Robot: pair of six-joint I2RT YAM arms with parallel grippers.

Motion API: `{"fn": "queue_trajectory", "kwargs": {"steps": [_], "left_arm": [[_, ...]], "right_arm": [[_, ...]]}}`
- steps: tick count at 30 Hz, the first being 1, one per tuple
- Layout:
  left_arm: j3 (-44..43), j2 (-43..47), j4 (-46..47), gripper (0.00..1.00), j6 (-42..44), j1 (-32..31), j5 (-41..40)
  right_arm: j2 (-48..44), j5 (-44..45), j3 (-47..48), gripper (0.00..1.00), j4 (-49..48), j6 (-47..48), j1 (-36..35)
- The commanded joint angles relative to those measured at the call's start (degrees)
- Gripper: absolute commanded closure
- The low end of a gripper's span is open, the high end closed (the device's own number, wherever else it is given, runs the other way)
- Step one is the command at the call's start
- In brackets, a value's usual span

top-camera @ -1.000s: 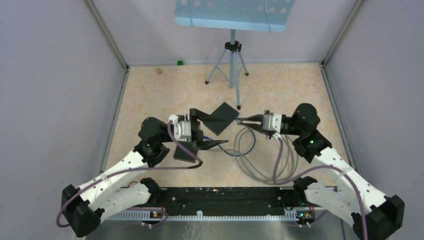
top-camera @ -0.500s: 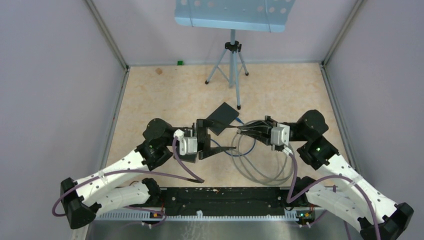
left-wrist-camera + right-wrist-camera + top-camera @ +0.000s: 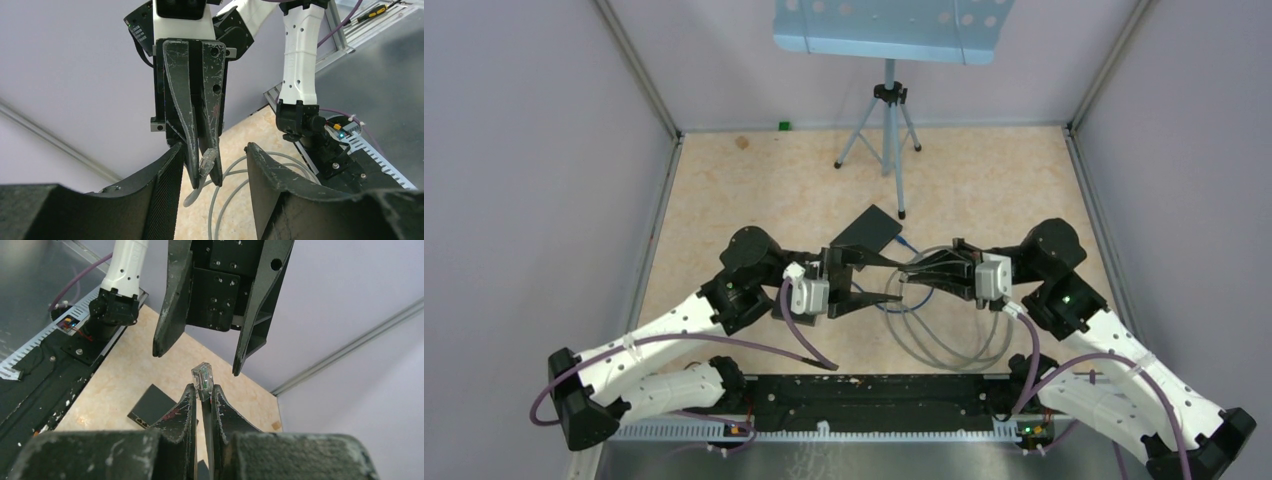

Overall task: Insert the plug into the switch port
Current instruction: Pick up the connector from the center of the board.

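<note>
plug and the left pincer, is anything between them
Nothing. In the right wrist view the plug, pinched in the right pincer, points up in front of the open left pincer across a bare gap.

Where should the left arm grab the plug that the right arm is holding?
Probably the clear tip of the plug, the only part protruding past the right fingers pinching it. Come head-on with the left gripper, whose open fingers face it on both sides.
</note>
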State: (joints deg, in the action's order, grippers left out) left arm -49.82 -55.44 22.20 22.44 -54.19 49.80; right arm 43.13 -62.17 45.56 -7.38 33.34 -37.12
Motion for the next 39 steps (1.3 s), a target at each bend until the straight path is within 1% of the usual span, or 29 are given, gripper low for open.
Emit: {"fn": "queue_trajectory", "kwargs": {"steps": [1, 11, 15, 18, 21, 22, 23, 26, 29, 30, 31, 33, 34, 36, 39], "left_arm": [[-3.0, -0.7, -1.9, 0.47, 2.6, -0.5, 2.0], [-3.7, -2.1, -2.6, 0.59, 3.0, -0.8, 2.8], [-4.5, -2.5, -4.2, 0.75, 3.7, -0.8, 3.3], [-4.8, -2.8, -5.1, 0.83, 4.1, -0.9, 3.5], [-5.1, -2.9, -6.1, 1.00, 4.1, -0.9, 2.9], [-5.3, -3.0, -6.6, 1.00, 4.1, -0.9, 2.6], [-5.5, -3.0, -7.4, 1.00, 4.0, -0.9, 2.2], [-5.6, -2.6, -7.9, 1.00, 2.1, -0.9, -0.7], [-4.6, -1.2, -6.6, 1.00, -1.0, -0.9, -5.2], [-3.9, -0.6, -5.6, 1.00, -2.7, -0.9, -7.2], [-3.2, 0.1, -4.3, 1.00, -4.5, -0.9, -9.6], [-1.4, 1.9, -2.0, 1.00, -9.1, -0.9, -15.1], [-0.4, 2.8, -0.7, 1.00, -11.8, -0.9, -19.8], [1.8, 4.5, 2.4, 1.00, -19.7, -0.9, -27.6], [4.4, 6.6, 5.0, 1.00, -29.4, -0.9, -37.6]], "right_arm": [[-0.8, -4.5, 3.0, 1.00, -2.1, -0.9, -1.0], [0.2, -6.5, 3.1, 1.00, -1.8, -1.3, -1.2], [0.4, -6.7, 3.2, 1.00, -1.6, -1.3, -1.3], [0.7, -6.9, 3.3, 1.00, -1.7, -1.4, -1.4], [0.7, -6.9, 3.2, 1.00, -1.9, -1.6, -1.4], [0.7, -6.6, 3.2, 0.98, -2.0, -1.7, -1.4], [0.6, -6.2, 3.1, 0.91, -2.0, -1.7, -1.3], [-0.1, -3.1, 2.0, 0.67, -2.8, -2.1, -1.3], [-1.6, 2.1, -0.2, 0.49, -4.7, -2.4, -1.3], [-2.3, 4.2, -1.0, 0.45, -5.4, -2.5, -1.4], [-2.9, 6.3, -1.9, 0.43, -6.2, -2.6, -1.4], [-3.9, 9.8, -3.7, 0.41, -7.7, -2.9, -1.3], [-4.2, 11.7, -4.6, 0.41, -8.6, -3.2, -1.3], [-4.6, 14.2, -6.6, 0.41, -11.2, -4.3, -1.3], [-4.3, 17.9, -9.7, 0.41, -18.6, -8.5, -1.3]]}}
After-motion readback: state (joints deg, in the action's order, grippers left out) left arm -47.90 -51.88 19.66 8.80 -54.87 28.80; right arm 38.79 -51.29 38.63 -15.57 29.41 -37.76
